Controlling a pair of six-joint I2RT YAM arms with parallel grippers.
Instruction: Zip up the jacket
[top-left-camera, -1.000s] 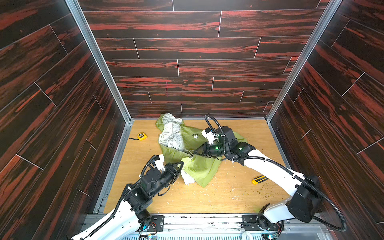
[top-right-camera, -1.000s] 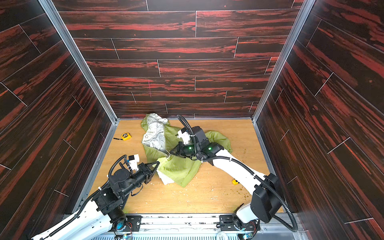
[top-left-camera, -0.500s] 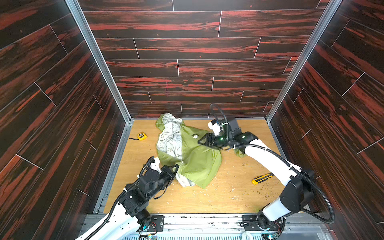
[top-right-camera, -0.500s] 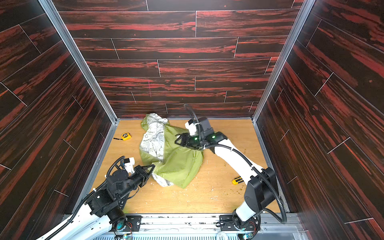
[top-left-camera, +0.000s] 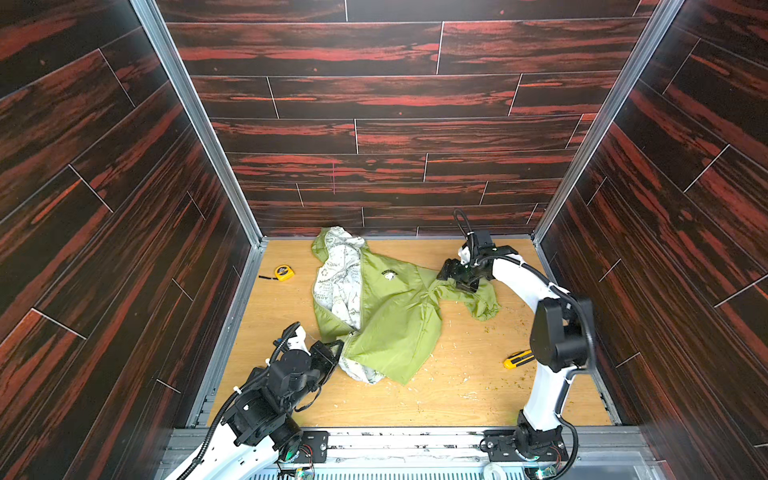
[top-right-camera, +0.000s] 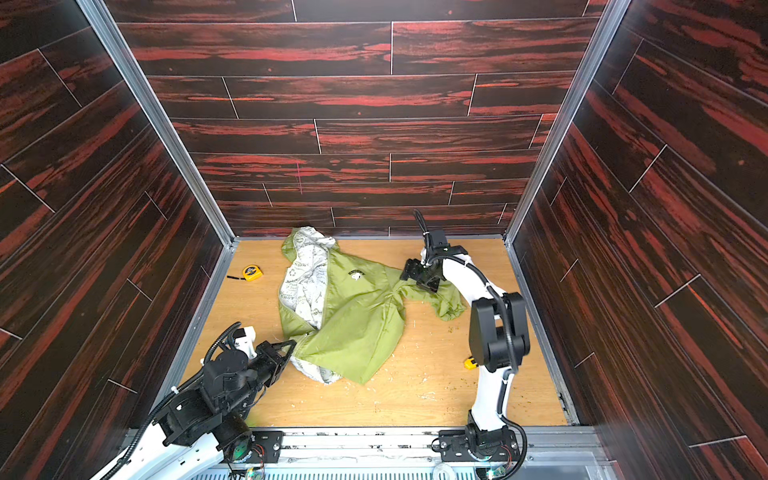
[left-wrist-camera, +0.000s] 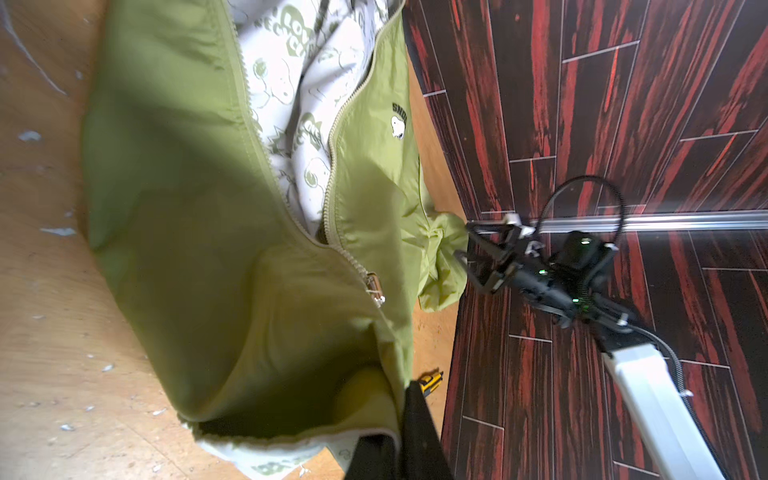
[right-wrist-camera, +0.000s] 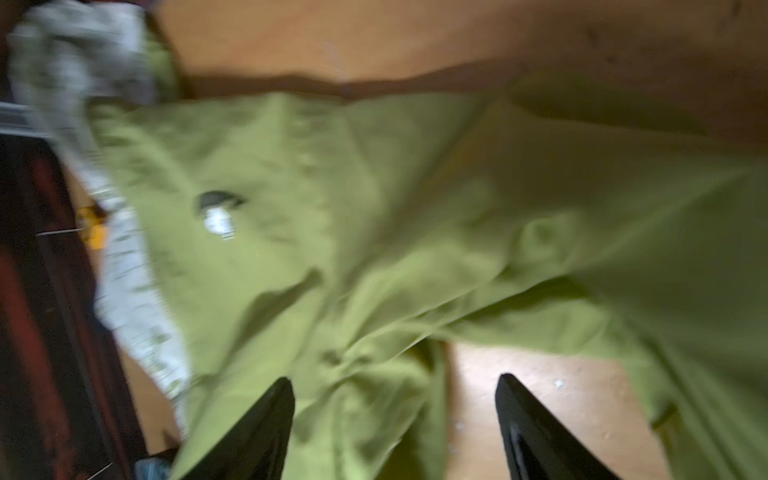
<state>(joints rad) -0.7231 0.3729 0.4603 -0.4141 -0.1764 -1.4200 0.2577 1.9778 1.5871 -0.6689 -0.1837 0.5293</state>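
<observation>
On the surface (top-left-camera: 457, 395) the jacket (top-left-camera: 390, 316) lay spread, half unzipped. The left hand (top-left-camera: 340, 345) was clamped tight on its hem (left-wrist-camera: 291, 434); the right hand (top-left-camera: 455, 279) gaped empty over the sleeve (top-left-camera: 478, 297). Slack cloth could bunch at the slider (left-wrist-camera: 372, 286) and jam it.

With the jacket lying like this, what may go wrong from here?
1. Only the left tool grips the jacket, at its hem; the right tool stands open at the sleeve, so a pull may drag the whole jacket.
2. The white lining lies beside the zipper slider and may jam it.
</observation>
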